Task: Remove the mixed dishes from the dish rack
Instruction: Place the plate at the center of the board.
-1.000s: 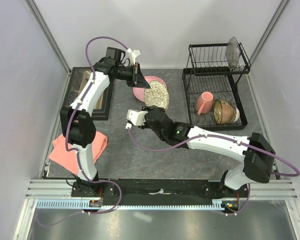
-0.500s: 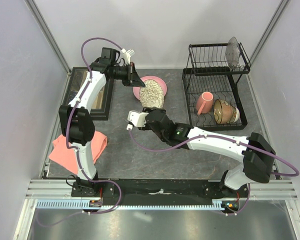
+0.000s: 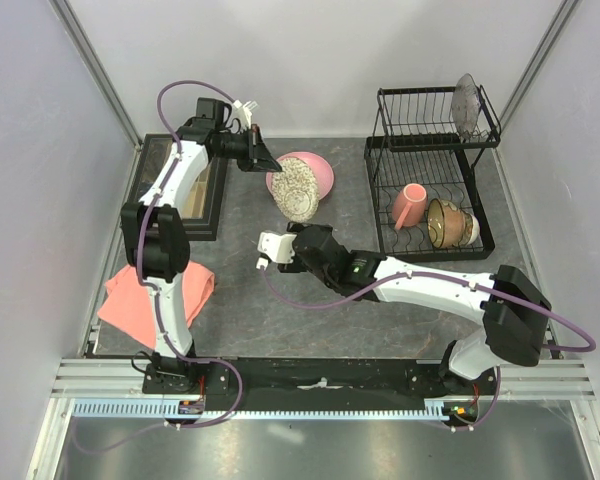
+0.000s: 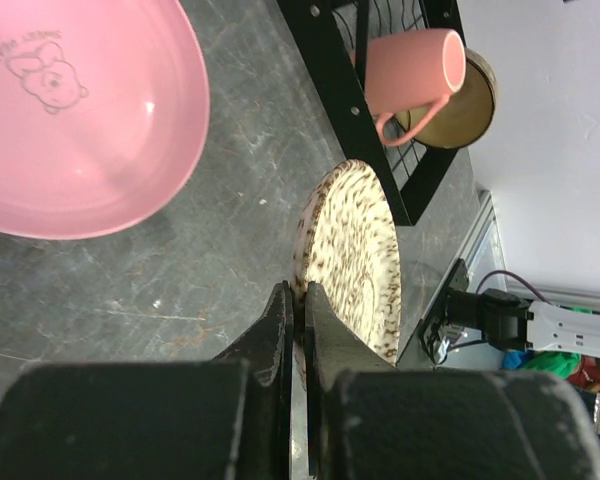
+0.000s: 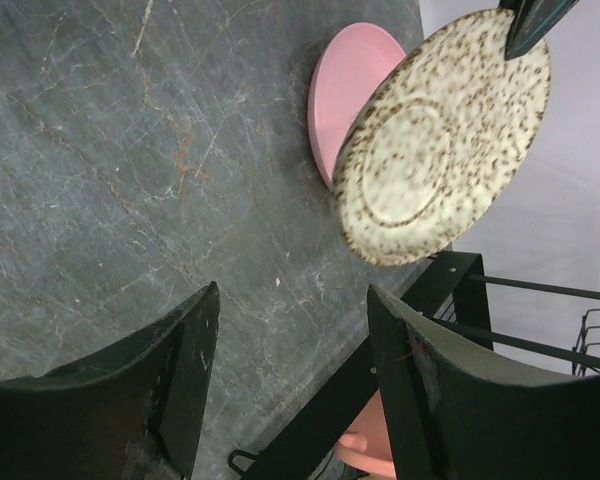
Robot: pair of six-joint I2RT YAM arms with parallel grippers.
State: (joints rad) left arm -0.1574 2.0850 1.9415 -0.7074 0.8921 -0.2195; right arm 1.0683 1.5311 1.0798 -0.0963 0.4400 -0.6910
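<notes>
My left gripper (image 3: pixel 261 160) is shut on the rim of the speckled grey-beige plate (image 3: pixel 293 188) and holds it tilted in the air, just over the large pink plate (image 3: pixel 318 172), which lies on the table. In the left wrist view the fingers (image 4: pixel 300 290) pinch the speckled plate (image 4: pixel 355 260) edge-on, beside the pink plate (image 4: pixel 80 110). My right gripper (image 3: pixel 302 232) is open and empty, just below the speckled plate (image 5: pixel 440 135). The pink mug (image 3: pixel 410 205) and the amber bowl (image 3: pixel 445 222) sit in the lower tier of the black dish rack (image 3: pixel 380 195).
A grey upright dish (image 3: pixel 467 105) stands in the rack's upper tier. A dark rectangular tray (image 3: pixel 180 185) lies at the left, behind the left arm. A folded salmon-pink cloth (image 3: pixel 145 290) lies at the near left. Grey walls close in both sides.
My left gripper has carried the speckled plate to the left and slightly down, tilting it over the pink plate. My right gripper has drawn back from the plate toward the near side.
</notes>
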